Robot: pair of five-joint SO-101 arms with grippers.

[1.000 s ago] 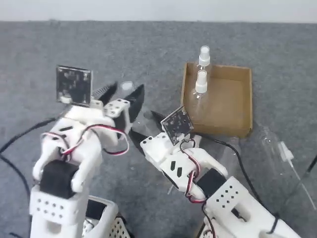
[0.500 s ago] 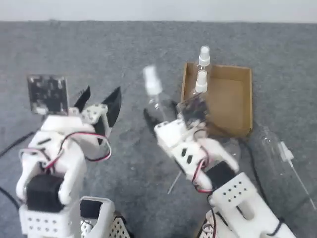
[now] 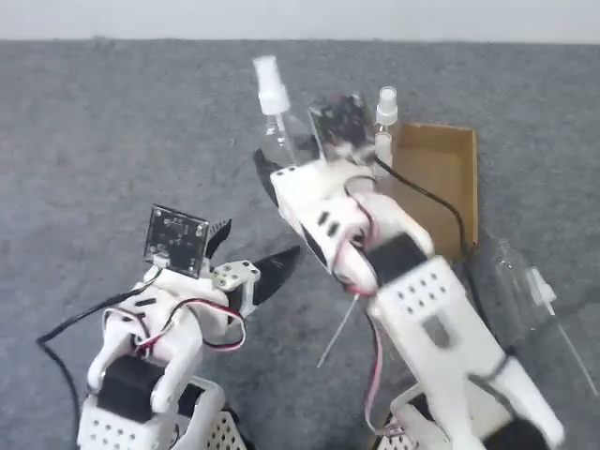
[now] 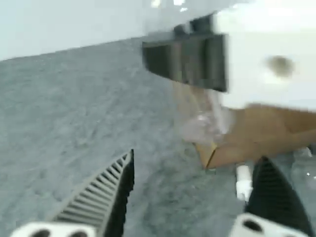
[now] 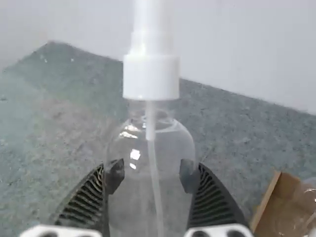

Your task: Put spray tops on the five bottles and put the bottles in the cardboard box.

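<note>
My right gripper [image 3: 278, 167] is shut on a clear bottle [image 3: 277, 131] with a white spray top [image 3: 270, 82], holding it upright above the table just left of the cardboard box [image 3: 466, 197]. In the right wrist view the bottle [image 5: 150, 148] sits between the two black fingers [image 5: 89, 197], its spray top [image 5: 150, 74] above them. My left gripper [image 3: 251, 255] hangs open over bare carpet, nearer the front, nothing between its fingers [image 4: 111, 190]. A capped bottle [image 3: 385, 105] stands in the box's far left corner. Another clear bottle [image 3: 511, 281] lies right of the box.
A loose spray top [image 3: 544, 286] lies by the fallen bottle at the right. A thin dip tube [image 3: 336, 333] lies on the grey carpet [image 3: 112, 122] between the arms. The box corner [image 5: 276, 205] shows close beside the held bottle.
The right arm lifted the capped bottle and carried it away from the front, up beside the box. The left arm drew back toward the front and turned right, still open.
</note>
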